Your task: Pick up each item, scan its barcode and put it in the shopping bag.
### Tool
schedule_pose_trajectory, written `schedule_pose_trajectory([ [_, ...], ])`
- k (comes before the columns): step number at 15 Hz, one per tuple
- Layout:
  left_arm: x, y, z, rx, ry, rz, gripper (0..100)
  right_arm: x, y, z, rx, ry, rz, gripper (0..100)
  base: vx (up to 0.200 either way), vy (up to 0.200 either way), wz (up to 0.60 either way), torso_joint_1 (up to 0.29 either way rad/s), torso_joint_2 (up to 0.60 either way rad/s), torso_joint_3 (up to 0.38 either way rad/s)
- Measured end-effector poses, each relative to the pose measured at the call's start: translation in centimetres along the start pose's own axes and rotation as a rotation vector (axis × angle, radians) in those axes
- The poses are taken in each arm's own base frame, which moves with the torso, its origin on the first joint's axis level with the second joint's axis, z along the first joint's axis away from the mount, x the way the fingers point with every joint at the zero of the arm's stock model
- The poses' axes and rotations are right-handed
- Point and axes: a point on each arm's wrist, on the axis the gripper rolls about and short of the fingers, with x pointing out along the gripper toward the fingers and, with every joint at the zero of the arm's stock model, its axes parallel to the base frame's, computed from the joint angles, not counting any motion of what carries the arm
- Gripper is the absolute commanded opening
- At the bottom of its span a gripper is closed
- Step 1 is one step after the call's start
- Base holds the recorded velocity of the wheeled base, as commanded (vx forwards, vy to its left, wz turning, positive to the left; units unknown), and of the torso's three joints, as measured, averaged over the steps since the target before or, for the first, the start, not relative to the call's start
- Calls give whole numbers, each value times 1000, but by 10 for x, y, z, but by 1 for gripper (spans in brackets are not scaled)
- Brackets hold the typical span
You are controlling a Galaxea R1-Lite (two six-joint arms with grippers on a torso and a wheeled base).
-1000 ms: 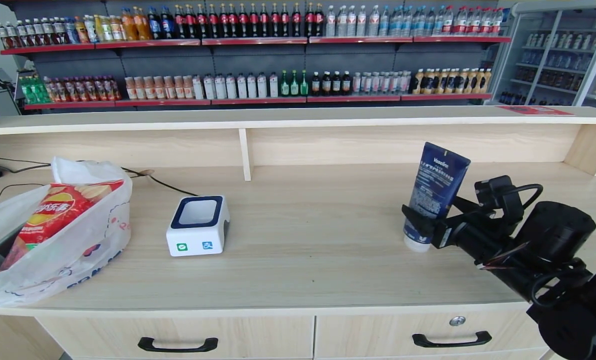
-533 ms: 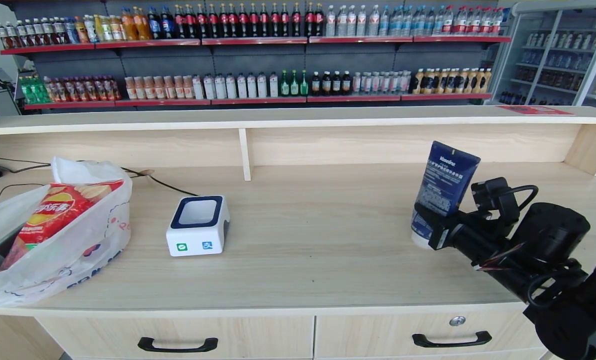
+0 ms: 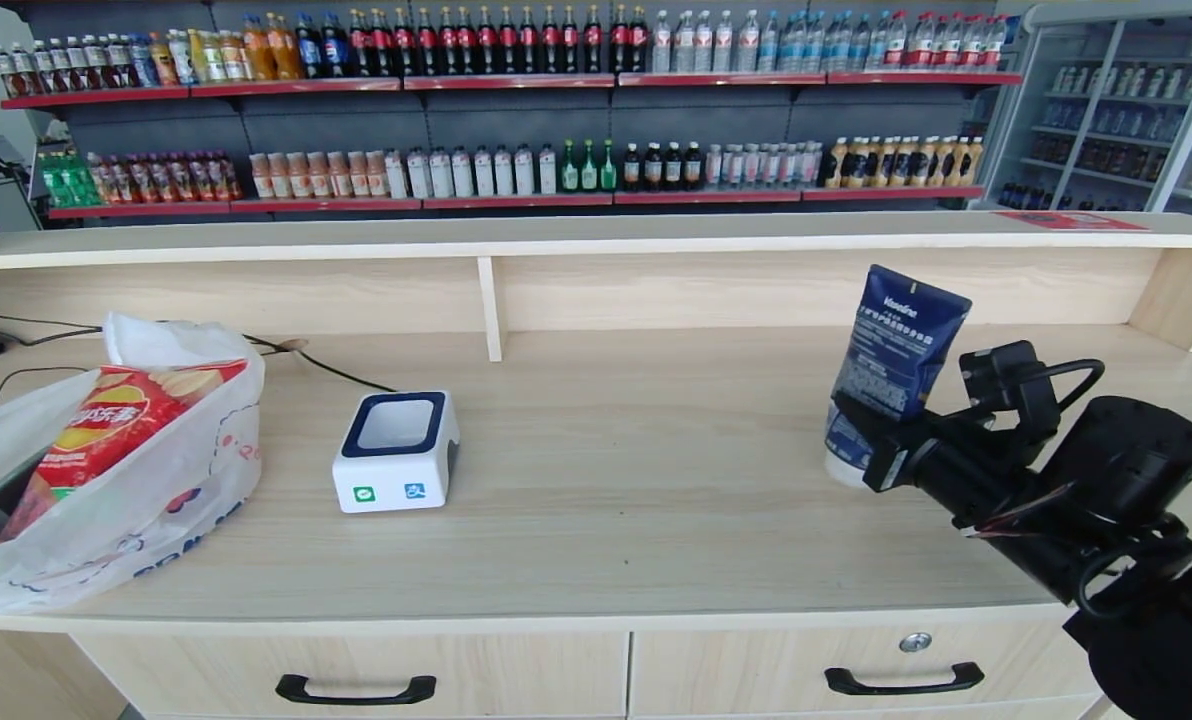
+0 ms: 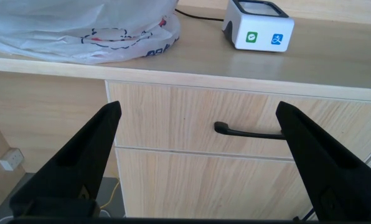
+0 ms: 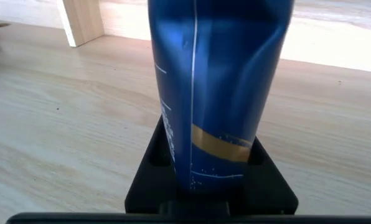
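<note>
Right gripper (image 3: pixel 864 452) jaws clenched on the blue tube (image 3: pixel 901 340), gripping it low, just above the white cap (image 3: pixel 840 470). Tube upright, cap end down, crimped end up, leaning a bit toward the right of the frame. It sits right of centre in the head view, over the counter (image 3: pixel 636 520); can't tell if the cap touches the wood. Right arm enters from the lower right corner, forearm slanting up and left to the tube. Right wrist view adds the grip detail: tube (image 5: pixel 220 93) wedged between the black fingers (image 5: pixel 145 174) of the gripper (image 5: pixel 209 140), gold band just above the pinch, countertop behind. Left gripper (image 4: pixel 198 109) jaws released, spread wide, out in front of the counter and facing the drawer fronts, with a black drawer handle (image 4: pixel 248 132) seen between the fingertips. That view also catches the scanner (image 4: pixel 258 31) and shopping bag (image 4: pixel 86 28) near the counter edge. Head view: scanner (image 3: pixel 396 452) left of centre, white box with its dark-rimmed window up, well apart from the tube, wood countertop between them. Shopping bag (image 3: pixel 156 500) at the left edge, slumped on its side, red chip bag (image 3: pixel 106 425) inside. Cable (image 3: pixel 331 370) runs from behind the bag toward the scanner. Wooden divider (image 3: pixel 491 305) under the raised ledge at the back; drink shelves (image 3: pixel 516 190) across the top of the frame.
</note>
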Motion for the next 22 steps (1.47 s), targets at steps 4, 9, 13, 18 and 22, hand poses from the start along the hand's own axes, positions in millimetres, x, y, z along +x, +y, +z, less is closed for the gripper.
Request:
schedule_pose_trajectory([
  [4,0,0,0,0,0,0,100,-8,0,19,-6,-64,-1,0,0,0,0,0,0,0],
  [9,0,0,0,2,0,0,100,-30,18,37,-9,-107,58,0,0,0,0,0,0,0],
  [13,0,0,0,19,-1,-3,100,-74,23,46,-9,-116,76,0,0,0,0,0,0,0],
  [18,0,0,0,19,-1,-4,100,-103,26,57,-10,-167,91,0,0,0,0,0,0,0],
  [22,0,0,0,19,-1,-4,100,-108,27,58,-5,-173,95,0,0,0,0,0,0,0],
])
